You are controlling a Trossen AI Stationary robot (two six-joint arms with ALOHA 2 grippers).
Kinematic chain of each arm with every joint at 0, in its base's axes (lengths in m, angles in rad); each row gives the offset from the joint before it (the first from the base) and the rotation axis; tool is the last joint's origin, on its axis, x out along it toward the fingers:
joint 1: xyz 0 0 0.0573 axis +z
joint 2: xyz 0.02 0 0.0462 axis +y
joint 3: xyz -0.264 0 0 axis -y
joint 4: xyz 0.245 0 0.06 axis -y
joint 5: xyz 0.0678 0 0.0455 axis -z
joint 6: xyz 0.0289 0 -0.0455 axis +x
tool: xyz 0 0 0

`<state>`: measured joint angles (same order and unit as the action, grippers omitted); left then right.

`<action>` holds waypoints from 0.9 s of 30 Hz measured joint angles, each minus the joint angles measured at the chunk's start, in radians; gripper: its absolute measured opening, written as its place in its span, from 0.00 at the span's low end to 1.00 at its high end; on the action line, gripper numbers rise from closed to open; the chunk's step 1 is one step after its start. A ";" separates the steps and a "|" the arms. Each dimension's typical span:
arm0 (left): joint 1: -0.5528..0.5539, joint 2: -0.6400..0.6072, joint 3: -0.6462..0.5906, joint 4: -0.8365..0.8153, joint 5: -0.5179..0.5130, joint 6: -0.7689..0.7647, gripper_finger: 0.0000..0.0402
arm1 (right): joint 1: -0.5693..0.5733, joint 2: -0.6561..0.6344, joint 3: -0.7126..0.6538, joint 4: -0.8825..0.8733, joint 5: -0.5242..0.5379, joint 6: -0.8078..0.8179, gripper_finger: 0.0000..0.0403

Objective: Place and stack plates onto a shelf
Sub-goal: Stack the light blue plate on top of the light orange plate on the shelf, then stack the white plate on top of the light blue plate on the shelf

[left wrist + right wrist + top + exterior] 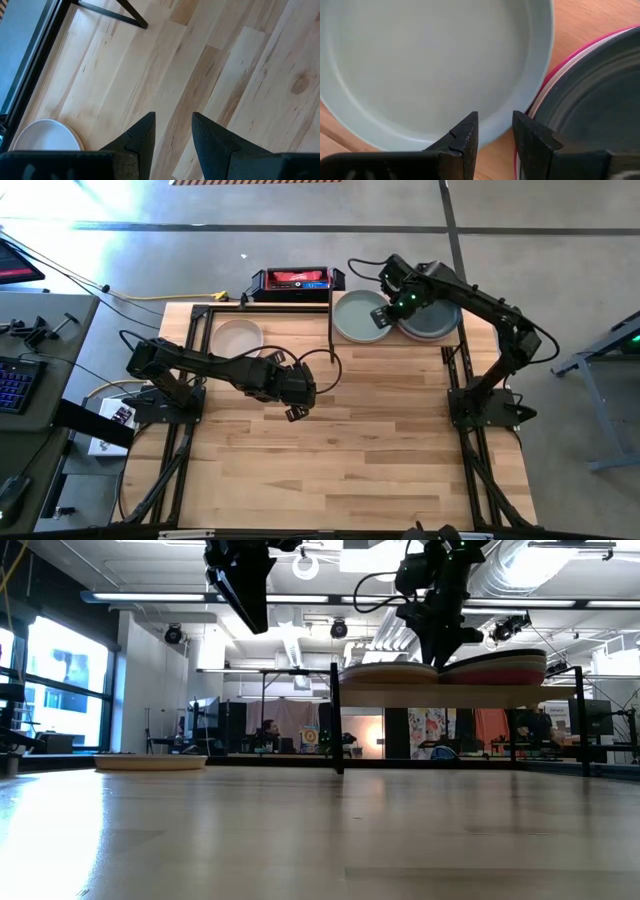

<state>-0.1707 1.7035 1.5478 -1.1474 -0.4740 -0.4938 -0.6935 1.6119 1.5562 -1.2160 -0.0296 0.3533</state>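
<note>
Right pincer (493, 131), fingers parted and empty, hovers over the pale green plate (362, 316) on the shelf (455, 693); descending, it could nudge the adjacent slate-topped stack (430, 318) off the rear edge. Left pincer (297, 402), also parted, idles mid-worktop (350, 460); cream plate (236, 337) waits near the worktop's rear left corner.

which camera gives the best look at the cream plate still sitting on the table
The high view: the whole cream plate shows round, alone on the tabletop, beside the shelf. The low view shows it only edge-on; the left wrist view catches part of it; the right wrist view misses it.
</note>
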 joint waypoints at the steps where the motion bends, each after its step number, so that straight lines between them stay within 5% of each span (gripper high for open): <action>1: 0.000 0.000 0.000 0.000 0.000 0.000 0.29 | 0.001 0.000 0.000 0.000 0.000 -0.004 0.28; 9: 0.014 -0.001 -0.021 0.002 -0.025 -0.015 0.29 | 0.031 -0.018 0.000 0.014 -0.040 -0.024 0.28; 27: 0.243 0.000 -0.339 -0.033 0.076 -0.141 0.29 | 0.201 -0.135 0.000 -0.038 -0.094 -0.049 0.28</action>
<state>0.0719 1.7035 1.2088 -1.1801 -0.3979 -0.6345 -0.4922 1.4773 1.5558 -1.2537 -0.1237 0.3047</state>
